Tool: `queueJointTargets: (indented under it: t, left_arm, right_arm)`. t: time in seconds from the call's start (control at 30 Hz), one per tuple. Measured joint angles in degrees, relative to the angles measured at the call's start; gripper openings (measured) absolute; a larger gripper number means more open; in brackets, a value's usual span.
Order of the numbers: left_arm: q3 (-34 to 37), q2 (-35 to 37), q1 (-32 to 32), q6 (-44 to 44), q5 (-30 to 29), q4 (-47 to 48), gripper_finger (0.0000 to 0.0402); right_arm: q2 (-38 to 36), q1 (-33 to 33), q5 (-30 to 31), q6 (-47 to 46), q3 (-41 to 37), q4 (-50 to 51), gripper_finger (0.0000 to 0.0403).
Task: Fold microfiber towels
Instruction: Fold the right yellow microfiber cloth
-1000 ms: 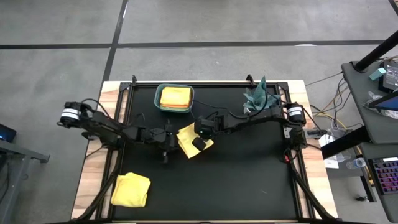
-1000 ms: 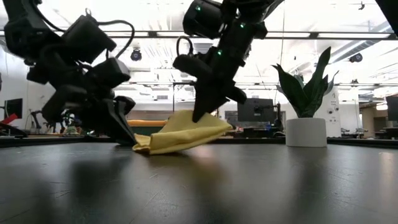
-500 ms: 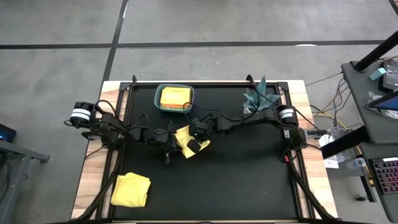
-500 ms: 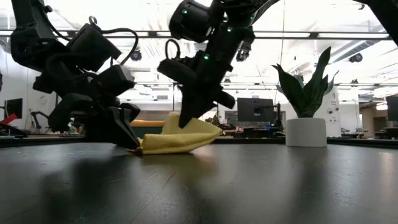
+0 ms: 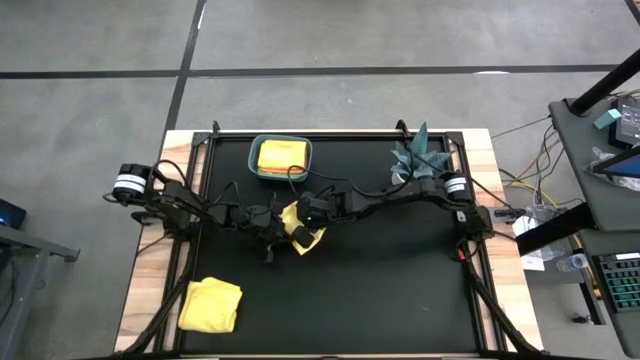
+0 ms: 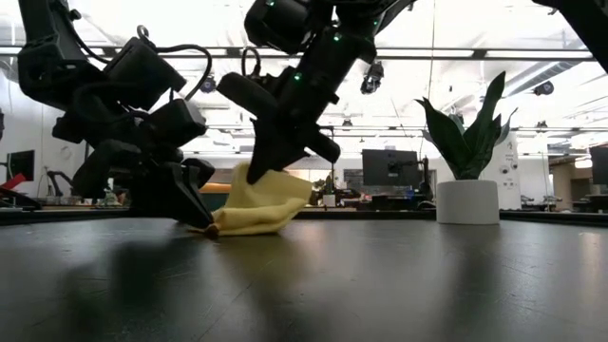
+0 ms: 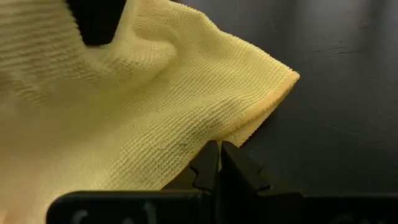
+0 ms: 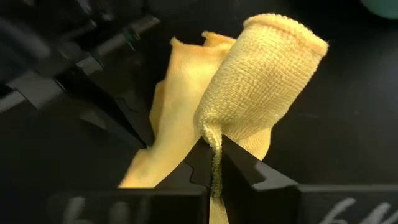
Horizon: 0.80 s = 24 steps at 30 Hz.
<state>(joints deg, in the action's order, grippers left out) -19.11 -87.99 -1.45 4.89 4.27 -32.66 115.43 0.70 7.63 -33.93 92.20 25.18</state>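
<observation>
You've got both grippers clamped on the yellow towel (image 5: 303,226) mid-table — left gripper (image 5: 281,222) pins edge, right gripper (image 5: 308,219) lifts corner to fold.

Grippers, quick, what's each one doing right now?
Left gripper: shut on the yellow towel, pinning one edge at the table.
Right gripper: shut on the yellow towel's raised fold.
</observation>
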Motion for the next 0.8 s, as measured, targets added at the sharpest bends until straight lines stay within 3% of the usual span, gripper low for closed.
queueJointTargets:
  t: [0.47,0.8]
  left_arm:
    - [0.0,0.0,0.0,-0.1,0.1,-0.9,0.0006]
    - [0.0,0.0,0.0,-0.2,0.1,-1.2,0.0006]
  right_arm:
    - [2.6,0.5,-0.1,0.0,0.0,-6.1,0.0026]
    - [2.7,1.0,-1.4,0.4,0.0,-7.5,0.014]
